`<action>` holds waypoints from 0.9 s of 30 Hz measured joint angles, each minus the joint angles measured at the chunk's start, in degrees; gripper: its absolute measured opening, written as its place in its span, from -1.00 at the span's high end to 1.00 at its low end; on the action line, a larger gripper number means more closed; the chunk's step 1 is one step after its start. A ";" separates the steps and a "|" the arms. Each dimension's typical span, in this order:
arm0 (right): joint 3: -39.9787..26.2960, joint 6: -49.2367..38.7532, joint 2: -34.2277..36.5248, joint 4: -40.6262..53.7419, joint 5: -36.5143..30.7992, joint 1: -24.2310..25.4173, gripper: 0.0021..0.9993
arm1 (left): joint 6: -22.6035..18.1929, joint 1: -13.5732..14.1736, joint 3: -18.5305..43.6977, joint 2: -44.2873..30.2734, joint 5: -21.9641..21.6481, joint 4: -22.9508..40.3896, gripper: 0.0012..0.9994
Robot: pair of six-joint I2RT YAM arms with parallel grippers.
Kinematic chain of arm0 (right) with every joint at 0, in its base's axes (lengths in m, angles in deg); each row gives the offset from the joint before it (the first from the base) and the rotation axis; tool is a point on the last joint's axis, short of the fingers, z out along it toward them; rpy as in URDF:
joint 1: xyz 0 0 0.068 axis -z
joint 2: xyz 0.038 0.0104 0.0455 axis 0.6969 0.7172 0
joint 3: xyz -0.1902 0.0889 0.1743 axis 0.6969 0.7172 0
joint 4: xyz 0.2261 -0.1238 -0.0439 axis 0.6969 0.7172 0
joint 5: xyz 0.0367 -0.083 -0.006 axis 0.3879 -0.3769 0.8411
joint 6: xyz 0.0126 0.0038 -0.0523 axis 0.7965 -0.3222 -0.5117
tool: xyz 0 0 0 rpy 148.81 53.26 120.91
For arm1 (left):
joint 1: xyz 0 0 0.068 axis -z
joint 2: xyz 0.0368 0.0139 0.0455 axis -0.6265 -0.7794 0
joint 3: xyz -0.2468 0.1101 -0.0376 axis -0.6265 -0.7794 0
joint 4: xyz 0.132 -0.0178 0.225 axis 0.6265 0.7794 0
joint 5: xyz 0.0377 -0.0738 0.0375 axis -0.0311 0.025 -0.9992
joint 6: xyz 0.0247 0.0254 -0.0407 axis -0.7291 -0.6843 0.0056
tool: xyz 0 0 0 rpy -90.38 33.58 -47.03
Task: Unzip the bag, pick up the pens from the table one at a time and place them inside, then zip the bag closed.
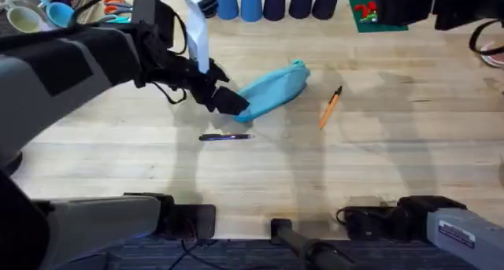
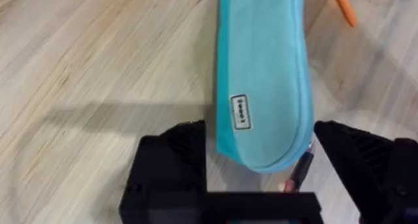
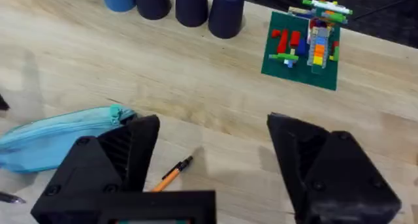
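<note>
On the left half of the table [image 1: 102, 156], the left arm is reaching in from its base toward the middle, and the left gripper [image 1: 228, 102] is hovering at the near, lower-left end of the bag [image 1: 276, 87], its two black fingers spread wide with that end sitting between them in the left wrist view — nothing is being gripped. Just in front of the gripper, the dark pen [image 1: 226, 137] is lying flat on the wood, running left to right. The bag itself is stretching away from the gripper on a diagonal — its long axis is running from lower left up to upper right, so the zipper's line is pointing away from the left hand. Farther right, the orange pen [image 1: 330, 107] is lying on a steep slant just beside the bag's far end. Rightmost, the right gripper [image 3: 209, 178] is waiting with fingers open and empty; the left arm is plainly nearer the bag.
</note>
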 joint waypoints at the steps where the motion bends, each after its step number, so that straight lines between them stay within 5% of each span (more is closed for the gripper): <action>1: 0.00 0.00 0.00 0.00 0.00 0.00 -0.99 | -0.42 0.63 0.02 0.00 0.00 -0.02 -0.99; 9: -0.02 0.00 0.00 0.00 0.01 0.00 -0.99 | -2.34 4.38 0.02 0.00 -0.68 -0.01 -0.99; 13: -0.02 0.00 0.00 0.00 0.00 0.00 -0.99 | -2.57 4.38 0.02 0.00 -1.09 -0.02 -0.78; 18: -0.02 0.00 0.00 0.00 0.00 0.00 -0.99 | -2.79 4.38 0.02 0.00 -1.54 -0.02 -0.10; 23: -0.02 0.00 0.00 0.00 0.00 0.00 -0.99 | -3.01 4.39 0.02 0.00 -2.13 -0.05 0.91; 27: -0.02 0.00 0.00 0.78 0.00 0.00 -0.99 | -3.01 4.39 0.00 0.00 -2.14 -0.09 0.92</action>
